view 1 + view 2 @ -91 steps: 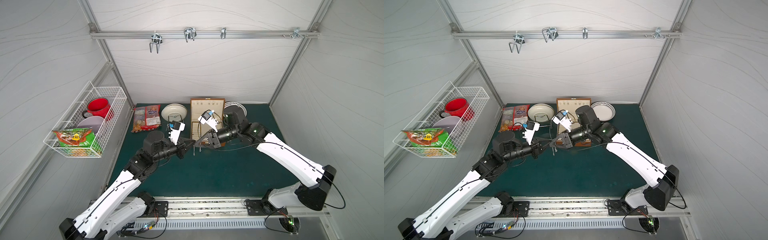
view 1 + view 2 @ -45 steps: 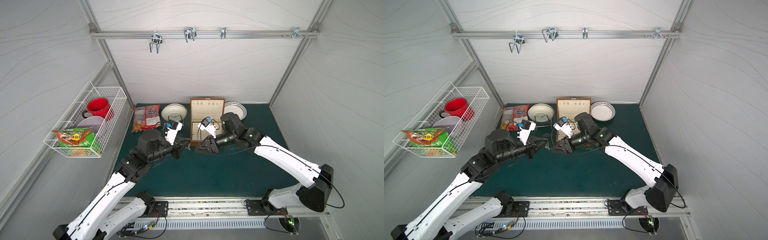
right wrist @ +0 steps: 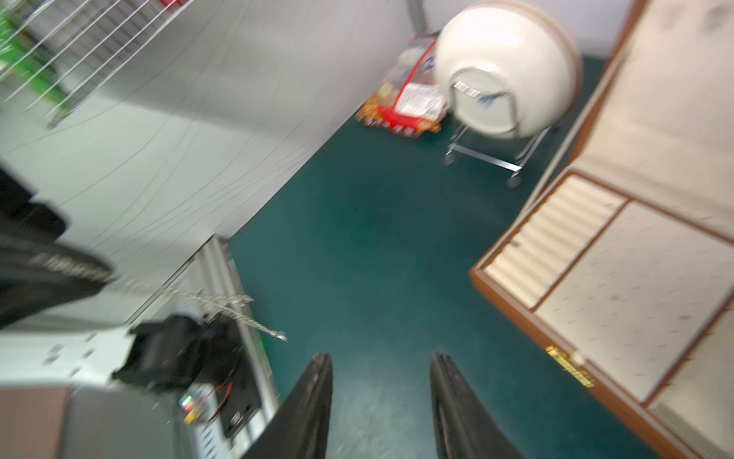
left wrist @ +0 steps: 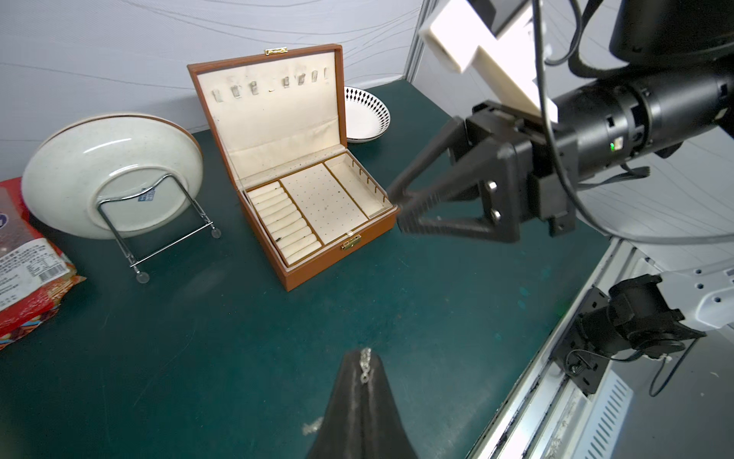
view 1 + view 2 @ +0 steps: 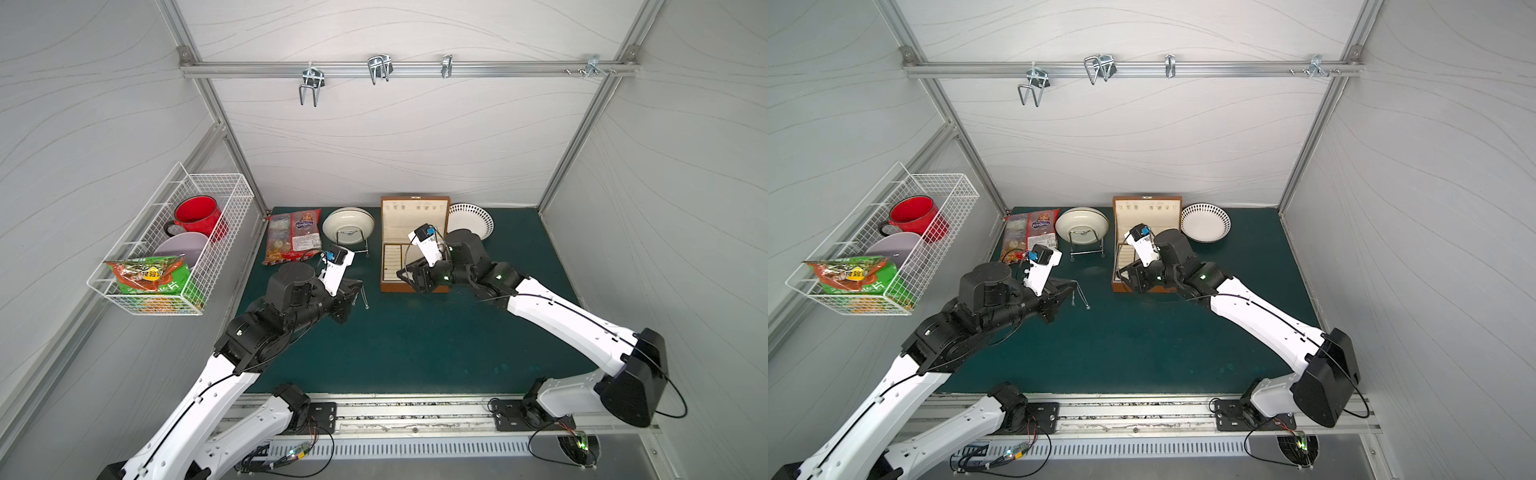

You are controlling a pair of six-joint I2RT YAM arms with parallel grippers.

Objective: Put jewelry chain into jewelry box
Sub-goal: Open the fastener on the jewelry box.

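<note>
Left gripper (image 5: 357, 287) clenched on the jewelry chain (image 5: 364, 300). In the left wrist view, links (image 4: 364, 369) show pinched at its closed tips (image 4: 364, 354). The chain dangles over the green mat (image 5: 415, 340), near the jewelry box (image 5: 390, 287) but apart from it, on its left. Cannot tell whether the loose end touches the mat. The box stands open with its lid upright. Right gripper (image 5: 401, 274) hovers by the box's front edge, jaws parted, released.

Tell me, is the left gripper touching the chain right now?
Touching. In the left wrist view the left gripper is shut on the chain, with links pinched at its closed tip.
</note>
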